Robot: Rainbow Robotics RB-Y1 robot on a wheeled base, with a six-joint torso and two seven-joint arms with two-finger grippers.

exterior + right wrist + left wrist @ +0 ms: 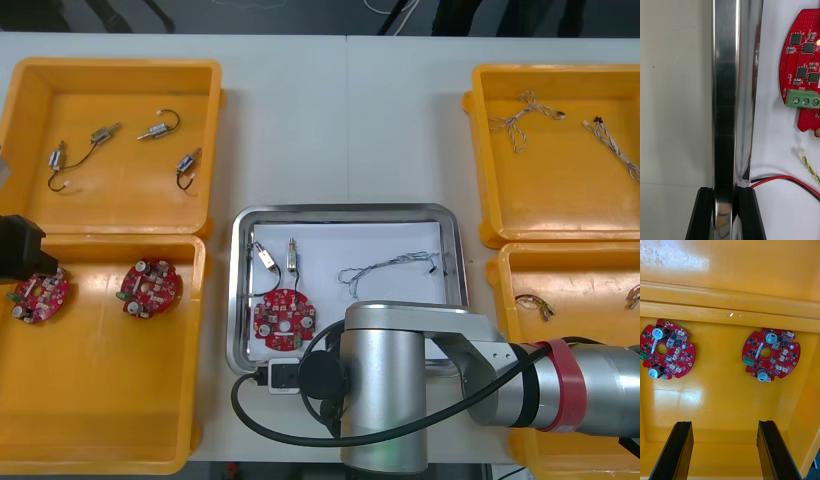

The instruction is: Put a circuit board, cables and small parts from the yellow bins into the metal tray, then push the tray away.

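The metal tray (237, 300), white inside, sits mid-table. It holds a red circuit board (283, 320), two small metal parts (268, 257), and a twisted blue and white cable (385, 268). My right arm (385, 400) reaches over the tray's near edge. In the right wrist view my right gripper (725, 212) is shut on the tray's shiny rim (724, 93), with the board (803, 71) and a red and black cable (790, 182) lying just inside. My left gripper (725, 450) hangs open over the near left bin (730, 397), short of two circuit boards (667, 348) (770, 353).
The far left yellow bin (120, 66) holds several small metal parts. The near left bin (100, 400) holds two boards, with my left gripper (20, 250) at its left edge. Both right bins (560, 190) (520, 262) hold cables. Bare table lies beyond the tray.
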